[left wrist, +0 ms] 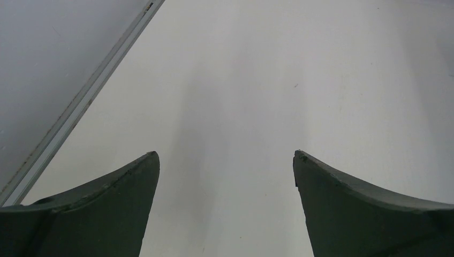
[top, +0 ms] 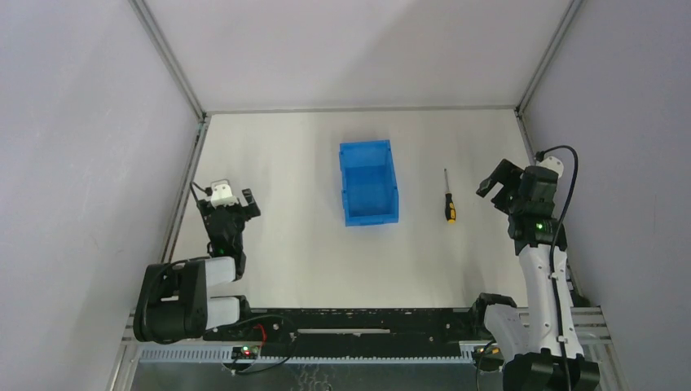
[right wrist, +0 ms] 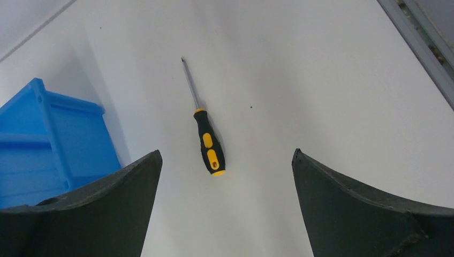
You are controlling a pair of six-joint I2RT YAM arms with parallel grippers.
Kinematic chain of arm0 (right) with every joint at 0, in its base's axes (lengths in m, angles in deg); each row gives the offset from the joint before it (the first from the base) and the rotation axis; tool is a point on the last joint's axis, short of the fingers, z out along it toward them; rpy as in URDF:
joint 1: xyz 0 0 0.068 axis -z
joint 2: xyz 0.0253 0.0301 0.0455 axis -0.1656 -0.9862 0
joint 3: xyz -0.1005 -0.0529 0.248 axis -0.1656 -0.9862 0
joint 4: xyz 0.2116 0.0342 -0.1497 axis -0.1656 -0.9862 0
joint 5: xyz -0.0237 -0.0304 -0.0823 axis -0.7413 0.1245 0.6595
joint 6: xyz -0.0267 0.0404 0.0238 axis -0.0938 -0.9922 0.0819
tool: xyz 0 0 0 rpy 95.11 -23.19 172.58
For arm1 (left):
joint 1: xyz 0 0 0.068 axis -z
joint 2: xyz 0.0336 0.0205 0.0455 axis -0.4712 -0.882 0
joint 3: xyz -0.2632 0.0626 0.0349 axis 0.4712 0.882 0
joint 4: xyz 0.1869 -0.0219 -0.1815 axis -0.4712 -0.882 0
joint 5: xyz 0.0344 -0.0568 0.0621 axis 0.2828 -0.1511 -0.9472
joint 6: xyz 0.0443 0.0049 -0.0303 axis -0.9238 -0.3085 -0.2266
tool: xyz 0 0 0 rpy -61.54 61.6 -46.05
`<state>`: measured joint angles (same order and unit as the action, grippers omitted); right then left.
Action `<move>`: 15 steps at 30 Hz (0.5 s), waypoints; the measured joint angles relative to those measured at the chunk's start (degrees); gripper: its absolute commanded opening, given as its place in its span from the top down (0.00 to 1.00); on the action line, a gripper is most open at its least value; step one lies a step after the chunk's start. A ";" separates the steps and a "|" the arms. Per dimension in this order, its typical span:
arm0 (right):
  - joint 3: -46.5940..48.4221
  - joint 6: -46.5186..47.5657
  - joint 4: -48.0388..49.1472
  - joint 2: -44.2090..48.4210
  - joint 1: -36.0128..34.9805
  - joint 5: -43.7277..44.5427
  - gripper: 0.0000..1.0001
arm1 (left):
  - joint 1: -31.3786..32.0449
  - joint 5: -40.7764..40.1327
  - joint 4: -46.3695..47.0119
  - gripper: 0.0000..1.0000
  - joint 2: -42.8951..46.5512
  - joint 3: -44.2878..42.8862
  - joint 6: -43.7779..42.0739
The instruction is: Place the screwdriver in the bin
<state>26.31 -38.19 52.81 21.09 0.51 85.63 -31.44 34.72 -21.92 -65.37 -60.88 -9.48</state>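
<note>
The screwdriver (top: 448, 200), with a thin dark shaft and a black-and-yellow handle, lies on the white table just right of the blue bin (top: 368, 182), shaft pointing away from the arms. The bin stands upright and empty. In the right wrist view the screwdriver (right wrist: 206, 139) lies ahead between the fingers, with the bin (right wrist: 48, 144) at the left. My right gripper (top: 497, 184) is open and empty, raised to the right of the screwdriver. My left gripper (top: 236, 204) is open and empty at the far left, over bare table (left wrist: 235, 107).
Grey enclosure walls stand on three sides. A metal frame rail (left wrist: 80, 104) runs along the left table edge, and another (right wrist: 423, 48) along the right edge. Bare white table lies between the bin and the left arm.
</note>
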 measured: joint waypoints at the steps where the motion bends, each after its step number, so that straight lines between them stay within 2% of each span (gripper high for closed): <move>1: 0.35 0.04 -0.61 0.09 0.00 0.00 0.00 | 0.00 0.00 0.00 0.00 0.00 0.00 0.00; 10: 1.09 1.20 -2.03 -2.19 -1.60 -3.96 0.00 | 0.00 0.00 0.00 0.00 0.00 0.00 0.00; 15: 2.84 4.50 -1.01 -12.63 -8.55 -4.20 0.00 | 0.00 0.00 0.00 0.00 0.00 0.00 0.00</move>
<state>29.15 -33.68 51.80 8.46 -8.04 81.44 -31.44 34.72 -21.92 -65.37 -60.88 -9.48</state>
